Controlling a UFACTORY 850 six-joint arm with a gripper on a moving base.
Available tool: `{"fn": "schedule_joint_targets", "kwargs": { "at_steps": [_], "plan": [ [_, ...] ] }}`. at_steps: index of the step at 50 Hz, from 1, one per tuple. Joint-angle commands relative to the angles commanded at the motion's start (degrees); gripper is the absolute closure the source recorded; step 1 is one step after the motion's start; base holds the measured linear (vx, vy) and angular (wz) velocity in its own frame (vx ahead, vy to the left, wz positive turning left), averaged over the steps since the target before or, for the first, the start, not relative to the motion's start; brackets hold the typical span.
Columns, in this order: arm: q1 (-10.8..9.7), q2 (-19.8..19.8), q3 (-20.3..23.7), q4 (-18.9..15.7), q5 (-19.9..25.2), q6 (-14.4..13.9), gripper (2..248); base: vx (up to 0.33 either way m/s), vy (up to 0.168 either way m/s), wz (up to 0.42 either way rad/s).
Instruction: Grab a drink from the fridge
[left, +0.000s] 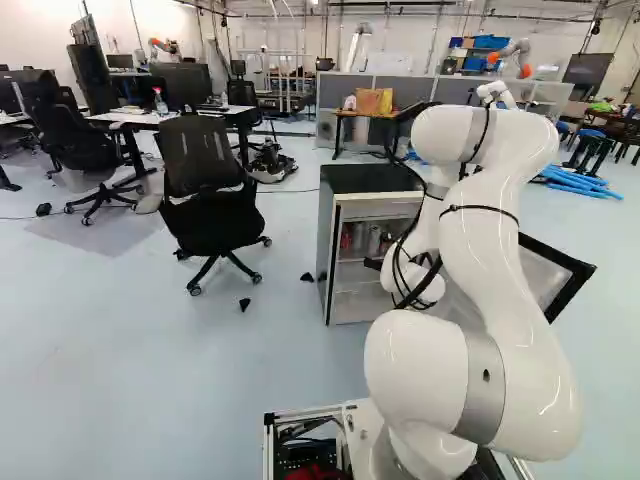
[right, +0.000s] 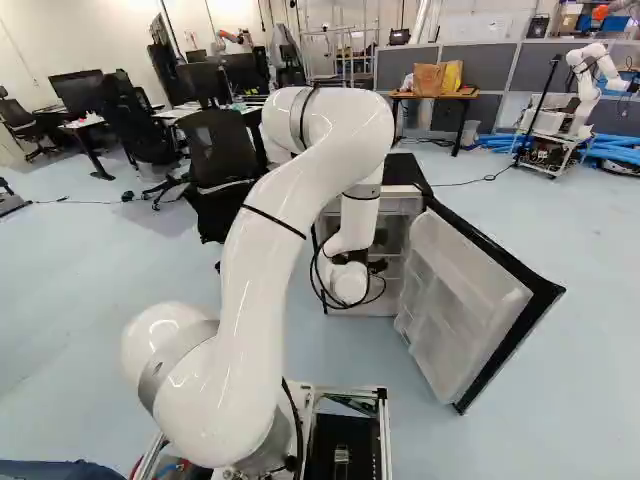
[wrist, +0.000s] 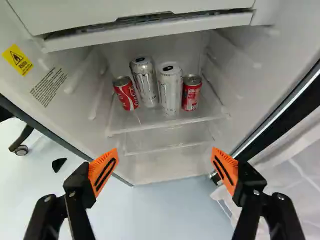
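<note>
Now, my hand (wrist: 165, 152): open, fingers wide apart, nothing between them.
Drinks: cans upright ahead of me, on the shelf (wrist: 150, 123) inside the fridge (left: 370, 178), beyond my fingertips.
Red cans: two, short; one (wrist: 126, 95) at my left end of the row, the other (wrist: 191, 94) at my right end.
Tall pale cans: two, side by side in the middle, one (wrist: 144, 82) nearer my left, one (wrist: 170, 90) nearer my right.
Whole row: four cans.
Drawer (wrist: 140, 11): one, above the row ahead of me.
Door (right: 465, 310): one, swung open on my right.
Risk at the row: the cans stand so close that a wide finger could shove a neighbour over, or I might close on two at once.
Risk at the door: if I drive in off-centre, my right finger could catch its edge.
Risk overhead: lifting a tall can too early could knock it against the drawer.
Risk in the grip: pinching too near a rim may let the can tip or slip.
</note>
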Motion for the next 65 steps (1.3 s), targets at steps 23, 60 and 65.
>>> {"fn": "schedule_joint_targets", "kwargs": {
  "at_steps": [23, 60, 65],
  "plan": [
    [0.1, -0.8, -1.6, 0.0, 0.0, 0.0, 3, 0.0, 0.0, 0.0],
    [-0.1, -3.0, -5.9, 0.0, 0.0, 0.0, 3, 0.0, 0.0, 0.0],
    [0.0, -3.5, -6.9, 0.0, 0.0, 0.0, 3, 0.0, 0.0, 0.0]
  ]
}}
